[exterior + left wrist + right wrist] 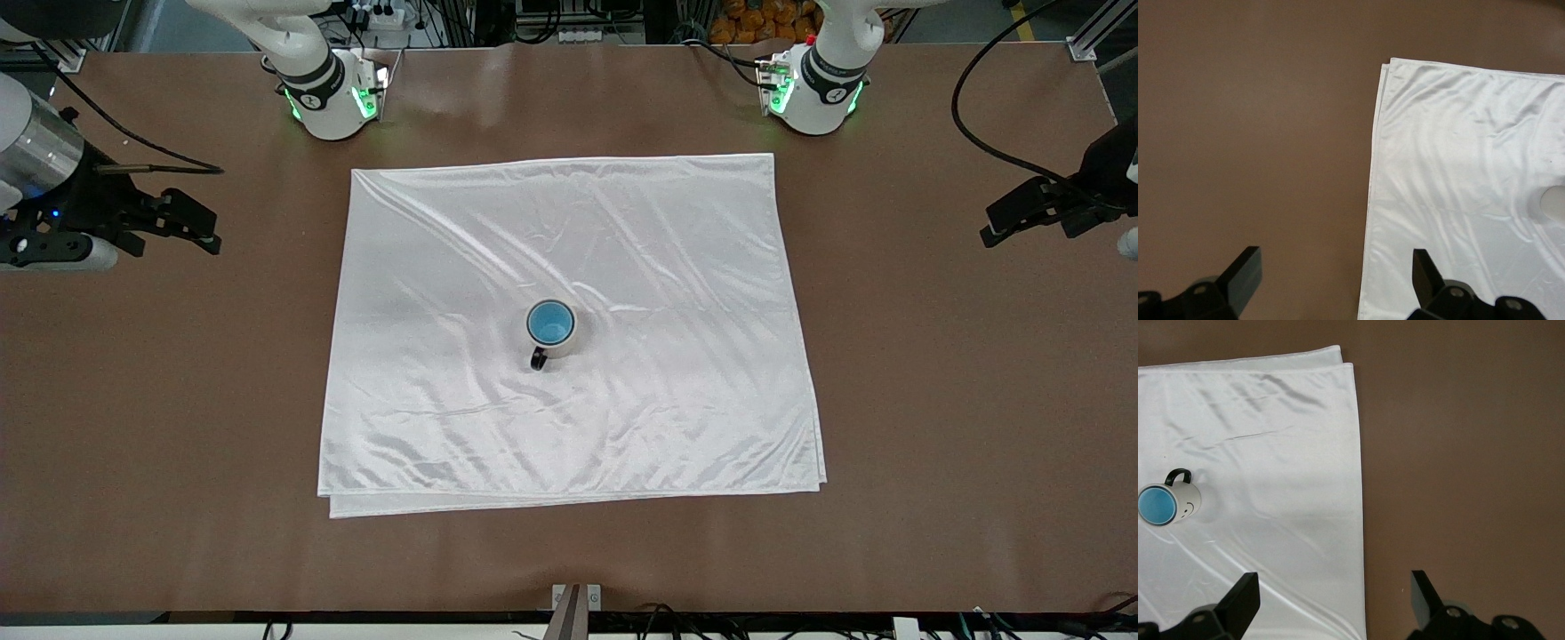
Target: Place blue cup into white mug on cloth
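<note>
My left gripper (1009, 222) and right gripper (191, 222) hang spread and empty over bare table (133, 400) off either end of the cloth (622, 400), because the blue cup (550, 322) already sits nested inside the white mug (564, 344) mid-cloth.

White arms (311, 71), green-lit bases, black pincers (191, 222), black cables
</note>
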Controlling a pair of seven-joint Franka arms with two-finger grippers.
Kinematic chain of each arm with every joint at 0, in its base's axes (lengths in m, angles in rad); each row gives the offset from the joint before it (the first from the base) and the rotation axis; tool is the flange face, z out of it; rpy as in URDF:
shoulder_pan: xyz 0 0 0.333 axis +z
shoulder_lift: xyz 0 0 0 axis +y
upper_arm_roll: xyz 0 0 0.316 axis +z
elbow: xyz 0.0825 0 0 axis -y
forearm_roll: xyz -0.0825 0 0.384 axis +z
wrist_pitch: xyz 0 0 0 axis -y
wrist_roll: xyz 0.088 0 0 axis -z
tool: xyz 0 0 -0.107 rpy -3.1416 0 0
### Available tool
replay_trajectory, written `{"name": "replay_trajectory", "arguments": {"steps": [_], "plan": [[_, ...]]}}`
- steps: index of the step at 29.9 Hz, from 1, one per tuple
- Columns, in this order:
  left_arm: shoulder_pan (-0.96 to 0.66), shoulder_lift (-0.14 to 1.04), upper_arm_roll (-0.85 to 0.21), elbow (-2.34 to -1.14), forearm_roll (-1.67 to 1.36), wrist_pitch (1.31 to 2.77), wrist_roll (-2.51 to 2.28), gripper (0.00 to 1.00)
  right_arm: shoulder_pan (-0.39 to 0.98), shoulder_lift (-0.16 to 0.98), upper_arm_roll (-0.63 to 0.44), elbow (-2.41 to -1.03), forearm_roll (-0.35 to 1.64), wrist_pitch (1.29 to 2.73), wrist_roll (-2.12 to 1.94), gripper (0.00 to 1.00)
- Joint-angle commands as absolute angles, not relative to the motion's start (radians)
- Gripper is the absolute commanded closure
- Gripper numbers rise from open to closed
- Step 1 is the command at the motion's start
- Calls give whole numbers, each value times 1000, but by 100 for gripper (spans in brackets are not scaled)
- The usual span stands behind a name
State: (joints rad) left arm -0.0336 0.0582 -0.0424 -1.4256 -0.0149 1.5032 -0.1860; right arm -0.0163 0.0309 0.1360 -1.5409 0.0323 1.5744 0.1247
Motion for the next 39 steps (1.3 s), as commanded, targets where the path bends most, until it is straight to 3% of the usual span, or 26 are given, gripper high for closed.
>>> {"name": "replay_trajectory", "arguments": {"steps": [1,39], "plan": [[-34,38,-46,-1443,11,1508,-118,0,-17,38,141,-1522,17,1559,117,0],[-34,38,-48,-1433,40,1508,-100,0,-17,44,143,-1523,18,1534,114,0]]}}
